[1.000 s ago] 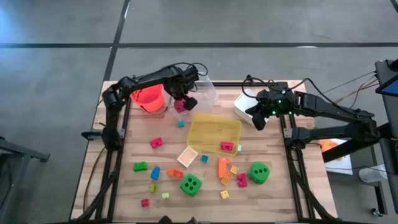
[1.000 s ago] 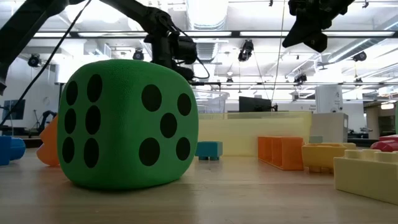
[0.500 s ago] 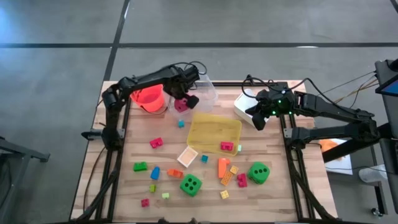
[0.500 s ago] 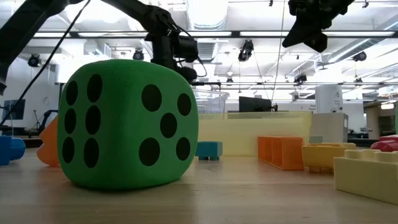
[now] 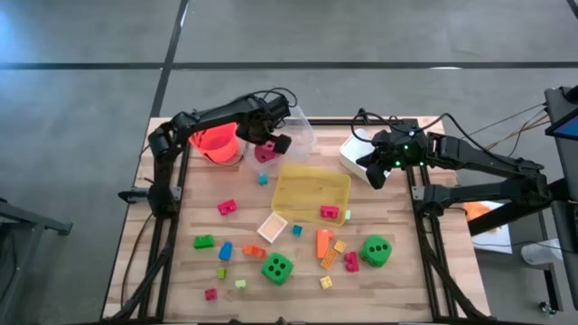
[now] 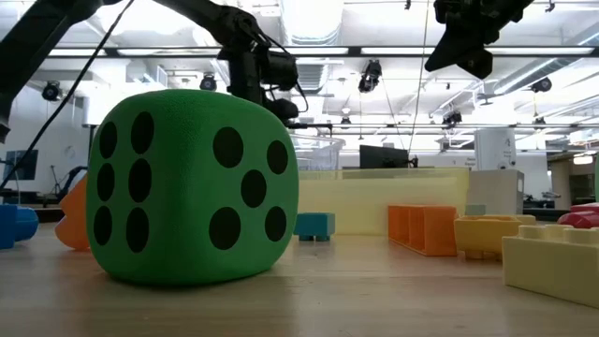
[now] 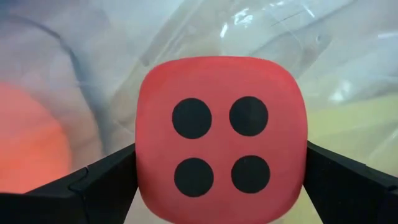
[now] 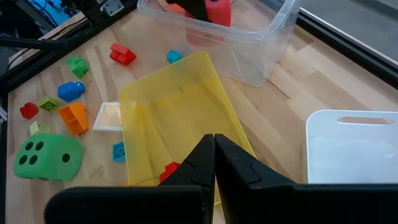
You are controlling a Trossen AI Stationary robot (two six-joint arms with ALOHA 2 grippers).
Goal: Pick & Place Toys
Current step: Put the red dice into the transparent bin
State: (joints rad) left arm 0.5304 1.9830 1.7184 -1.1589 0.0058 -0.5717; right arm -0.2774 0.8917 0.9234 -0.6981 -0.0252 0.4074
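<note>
Since a second ago we log only a small drift: the left gripper (image 5: 265,147) with its pink die (image 5: 263,153) has edged slightly toward the clear tray (image 5: 302,135); the right arm has not shifted. The left gripper's fingers (image 7: 99,180) sit wide, one pressed to each side of the pink die (image 7: 221,137), so it is clamped on the die. The face toward the wrist camera shows four black dots. Just beside this gripper, on its outer side, stands the orange bucket (image 5: 215,143); the clear tray lies just on its other side.

The right gripper (image 5: 372,173) hangs with fingers together (image 8: 213,163), holding nothing. The white tray (image 5: 353,154) is just beside it; the yellow tray (image 5: 310,192) lies below and ahead of it, with a red block (image 5: 329,212) inside by the near edge.

Well away from both grippers, toward the table's front, we note two green dice (image 5: 277,267) (image 5: 377,250) and scattered small blocks: pink (image 5: 226,207), green (image 5: 204,241), blue (image 5: 225,251), orange (image 5: 323,241). In the low view one green die (image 6: 192,187) fills the foreground.
</note>
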